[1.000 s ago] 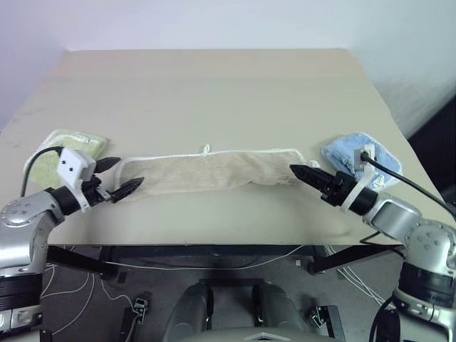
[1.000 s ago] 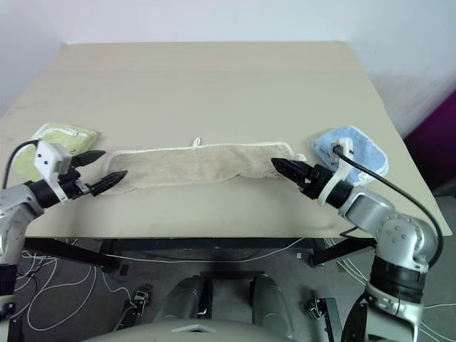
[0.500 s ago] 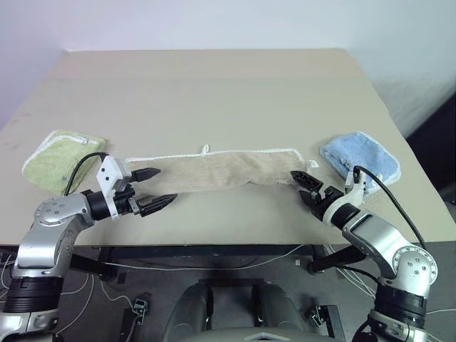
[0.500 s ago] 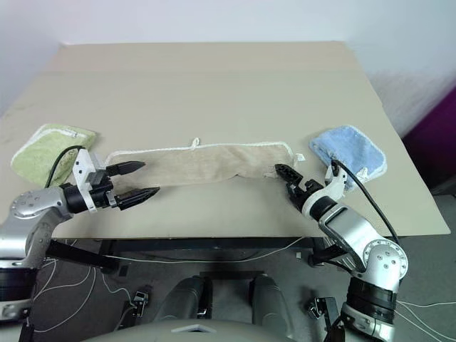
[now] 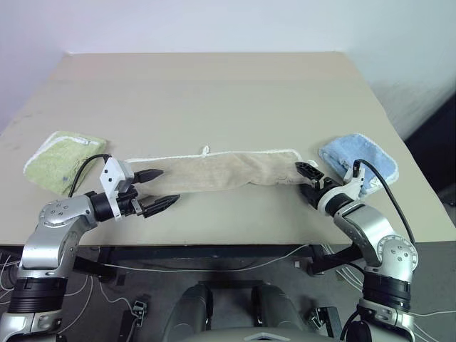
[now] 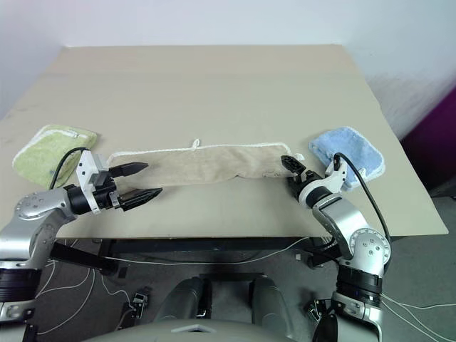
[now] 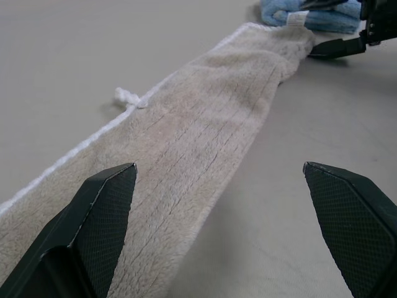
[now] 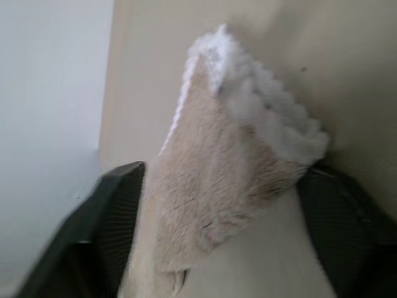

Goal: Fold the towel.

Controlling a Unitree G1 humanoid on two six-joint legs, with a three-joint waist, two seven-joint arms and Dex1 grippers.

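The beige towel lies as a long folded strip across the table's near half, with its white corded hem along the far side. My left gripper stands open at the towel's left end: one finger lies over the cloth and the other over bare table in front of it. In the left wrist view the towel runs away between those fingers. My right gripper is at the towel's right end. In the right wrist view the corner of the towel sits between its parted fingers.
A light-green cloth lies at the table's left edge and a light-blue cloth at the right, just past my right gripper. The tan table stretches bare behind the towel. Its front edge runs close under both arms.
My right gripper rolled and came down onto the towel's right corner, and its fingers narrowed. My left gripper moved right onto the towel's left end, then stayed still for the last half second.
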